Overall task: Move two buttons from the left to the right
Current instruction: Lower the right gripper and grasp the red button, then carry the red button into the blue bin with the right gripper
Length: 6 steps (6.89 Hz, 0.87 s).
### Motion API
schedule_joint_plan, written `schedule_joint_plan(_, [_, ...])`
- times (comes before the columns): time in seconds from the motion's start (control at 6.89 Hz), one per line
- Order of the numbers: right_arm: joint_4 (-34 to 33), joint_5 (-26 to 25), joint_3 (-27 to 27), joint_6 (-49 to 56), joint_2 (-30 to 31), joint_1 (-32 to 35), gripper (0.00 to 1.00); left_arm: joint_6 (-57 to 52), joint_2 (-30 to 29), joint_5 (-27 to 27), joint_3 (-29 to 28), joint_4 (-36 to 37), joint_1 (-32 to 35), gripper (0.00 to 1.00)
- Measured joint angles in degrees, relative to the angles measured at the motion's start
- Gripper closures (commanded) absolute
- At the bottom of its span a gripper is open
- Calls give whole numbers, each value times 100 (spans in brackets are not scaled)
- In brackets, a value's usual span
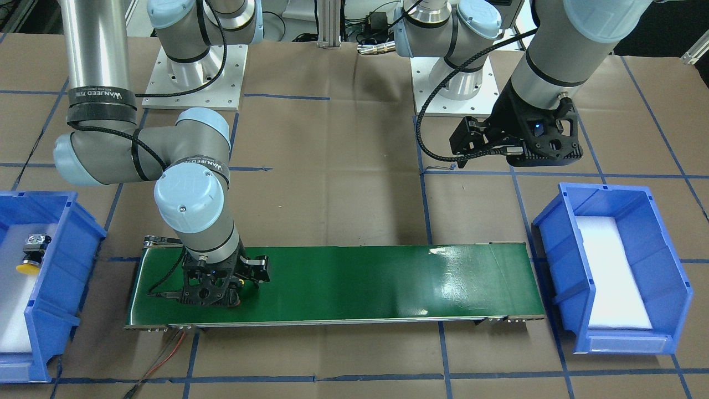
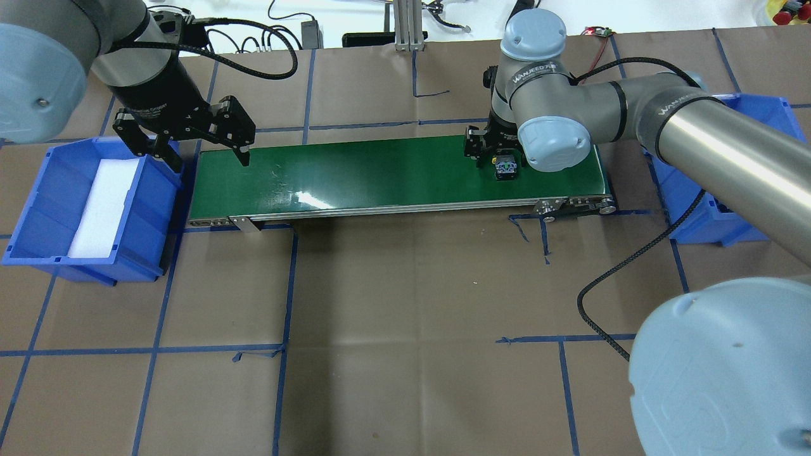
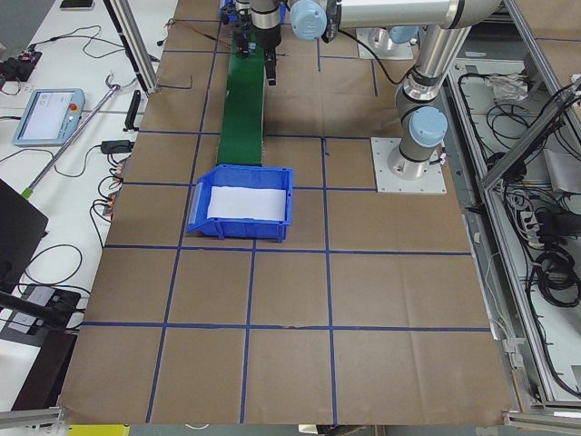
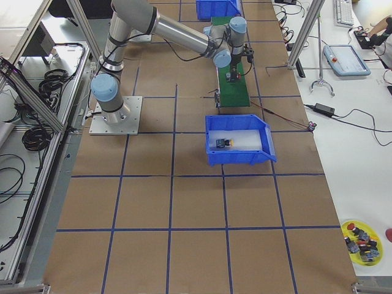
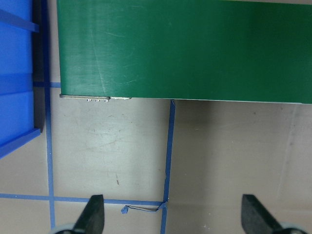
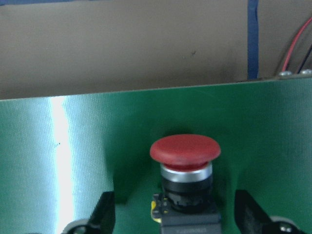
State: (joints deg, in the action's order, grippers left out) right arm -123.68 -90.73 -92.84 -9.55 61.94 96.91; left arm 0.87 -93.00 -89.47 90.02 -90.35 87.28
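The red-capped button [image 6: 185, 168] lies on its side on the green belt [image 2: 380, 177] near its right end; its grey-white block shows in the overhead view [image 2: 505, 168]. My right gripper [image 6: 178, 214] is open, low over the belt, with one finger on each side of the button and a gap to it on both sides. The yellow-capped button [image 1: 30, 256] lies on white foam in the right blue bin [image 1: 61, 266] and also shows in the exterior right view [image 4: 222, 144]. My left gripper [image 5: 173, 214] is open and empty, held above the table by the belt's left end [image 2: 201, 155].
The left blue bin [image 2: 38, 209] holds only white foam. My right arm's forearm partly hides the right bin [image 2: 716, 221] in the overhead view. Both arm bases stand behind the belt. A yellow dish of spare buttons [image 4: 361, 240] sits at a far table corner.
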Motion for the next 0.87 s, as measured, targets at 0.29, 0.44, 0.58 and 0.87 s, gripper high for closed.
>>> schedule_joint_plan(0.29, [95, -27, -14, 40, 64, -53, 96, 3, 1, 0, 7, 0, 2, 0])
schedule_joint_plan(0.44, [176, -35, 5, 53, 114, -90, 96, 7, 0, 0, 6, 0, 3, 0])
schedule_joint_plan(0.58, [338, -40, 65, 82, 236, -189, 96, 11, -2, 0, -2, 0, 2, 0])
schedule_joint_plan(0.87, [1057, -22, 381, 594, 792, -795, 96, 16, 3, 2, -2, 0, 0, 0])
